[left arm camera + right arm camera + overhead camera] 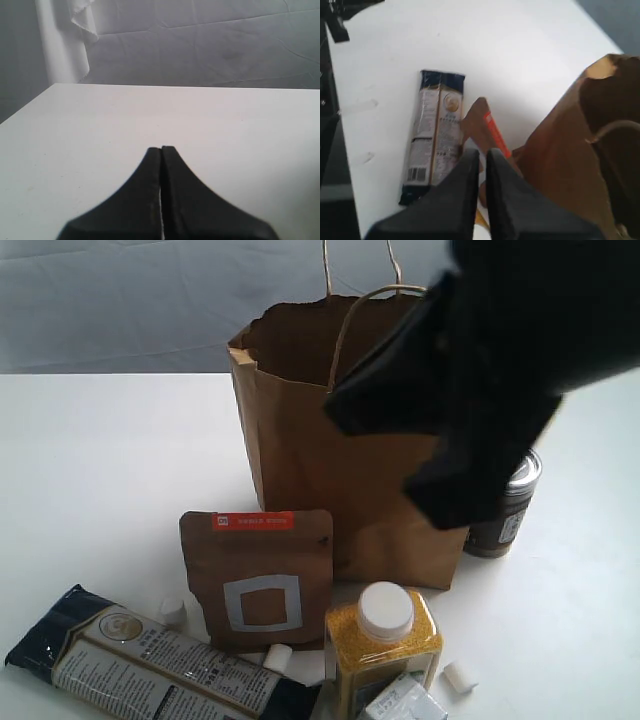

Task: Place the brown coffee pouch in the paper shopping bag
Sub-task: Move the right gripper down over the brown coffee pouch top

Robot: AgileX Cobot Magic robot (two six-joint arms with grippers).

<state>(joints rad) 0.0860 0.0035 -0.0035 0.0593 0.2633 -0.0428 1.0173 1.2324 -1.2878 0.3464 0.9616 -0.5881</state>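
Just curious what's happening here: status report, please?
Left jaws and right jaws shut, empty. Small flat brown pouch with orange-red strip stands before tall brown paper bag, untouched. Yellow-filled bottle and dark-blue-and-cream packet crowd it.

White table (90,460), paper shopping bag (300,470), brown coffee pouch (258,585), long packet (150,668), yellow jar (383,648), likely a tin (508,522)

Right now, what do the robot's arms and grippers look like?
The left gripper has two matte black wedge-shaped fingers tapering to narrow tips, one edge finely toothed. The right gripper matches. The right arm is a bulky black blur; no cables or markings show.
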